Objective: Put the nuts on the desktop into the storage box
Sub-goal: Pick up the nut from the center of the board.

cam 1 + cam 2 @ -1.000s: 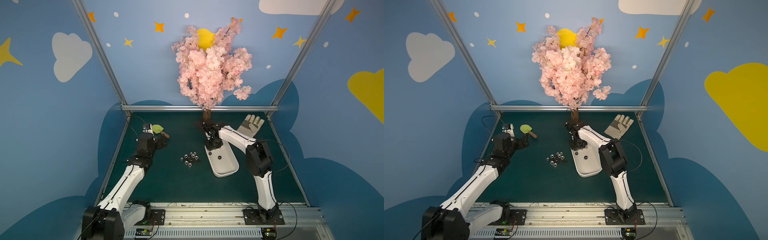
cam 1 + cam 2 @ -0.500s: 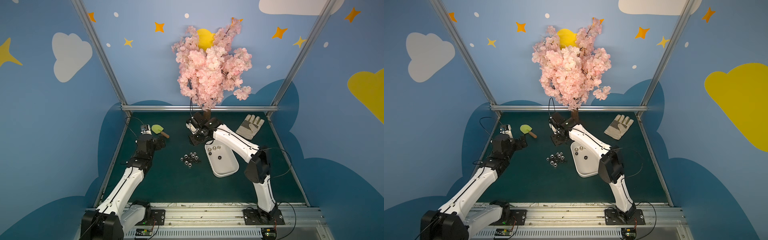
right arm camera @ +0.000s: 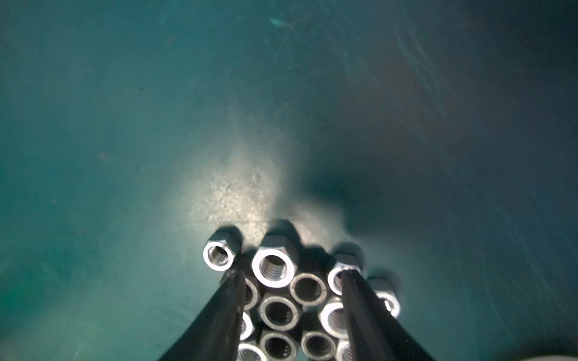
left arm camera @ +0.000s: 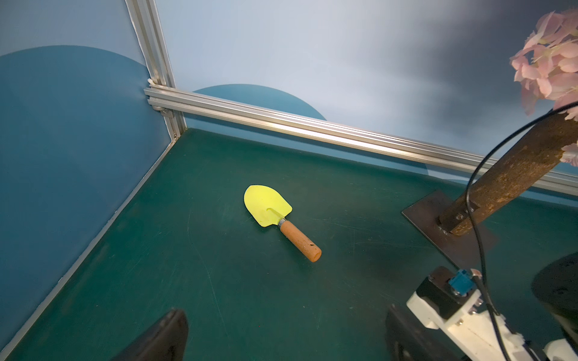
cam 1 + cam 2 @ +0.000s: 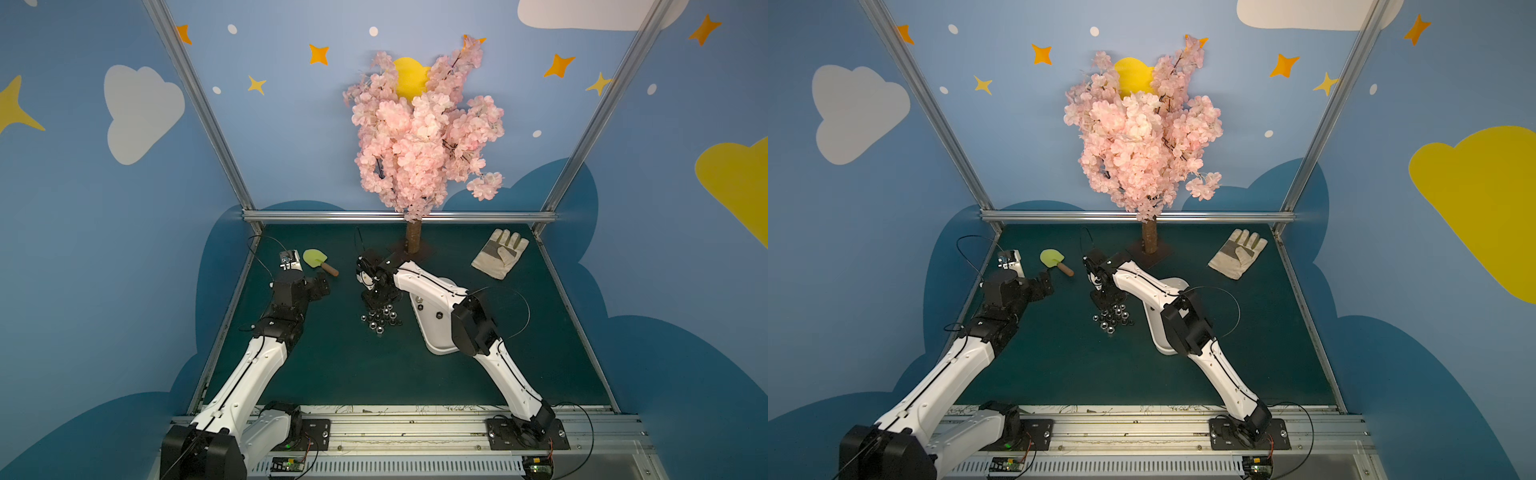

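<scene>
Now your right fingers (image 3: 223,312) hang parted and empty over the nuts (image 5: 380,320); centre on one edge nut, lower squarely, then pinch. Left fingers (image 4: 165,337) spread, empty.

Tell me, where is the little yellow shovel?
In both top views the yellow shovel lies at the back left of the desktop, just beyond the left tool and left of the tree trunk.
</scene>
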Controlling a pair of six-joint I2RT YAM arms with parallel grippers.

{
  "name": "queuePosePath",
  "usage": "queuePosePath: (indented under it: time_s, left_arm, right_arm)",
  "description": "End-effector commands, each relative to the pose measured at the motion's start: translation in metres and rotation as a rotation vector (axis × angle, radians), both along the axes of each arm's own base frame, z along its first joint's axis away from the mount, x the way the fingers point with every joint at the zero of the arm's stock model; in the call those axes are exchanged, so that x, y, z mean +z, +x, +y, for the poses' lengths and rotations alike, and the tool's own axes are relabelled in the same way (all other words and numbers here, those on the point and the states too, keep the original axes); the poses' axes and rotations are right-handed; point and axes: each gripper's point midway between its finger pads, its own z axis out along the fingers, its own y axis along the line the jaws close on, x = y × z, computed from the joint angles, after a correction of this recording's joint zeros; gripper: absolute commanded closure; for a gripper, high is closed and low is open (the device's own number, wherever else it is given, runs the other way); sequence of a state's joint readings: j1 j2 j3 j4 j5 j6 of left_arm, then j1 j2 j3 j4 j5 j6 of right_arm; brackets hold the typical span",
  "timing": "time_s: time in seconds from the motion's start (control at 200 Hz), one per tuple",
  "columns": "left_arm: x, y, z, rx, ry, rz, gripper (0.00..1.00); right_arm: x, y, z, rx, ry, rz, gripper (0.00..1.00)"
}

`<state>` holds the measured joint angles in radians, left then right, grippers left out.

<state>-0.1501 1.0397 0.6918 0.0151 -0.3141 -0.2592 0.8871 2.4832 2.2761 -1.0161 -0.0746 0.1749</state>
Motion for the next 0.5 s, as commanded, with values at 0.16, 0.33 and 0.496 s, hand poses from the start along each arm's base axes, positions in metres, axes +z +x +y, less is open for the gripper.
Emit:
queuePosePath:
  time_s: [0.16,0.33,0.496]
  left_arm:
    - [0.003,0.0,0.002,0.014,-0.005,-0.021,0.0]
    - [0.001,0.0,0.001,0.013,-0.006,-0.018,0.0]
    - [0.002,0.0,0.001,0.015,-0.013,-0.024,0.0]
  right_arm:
    - [-0.013,-0.01,0.012,0.027,0.004,0.039,0.47]
    - [-0.026,-0.014,0.01,0.034,-0.026,0.046,0.5]
    - [-0.034,-0.017,0.004,0.02,-0.06,0.061,0.6]
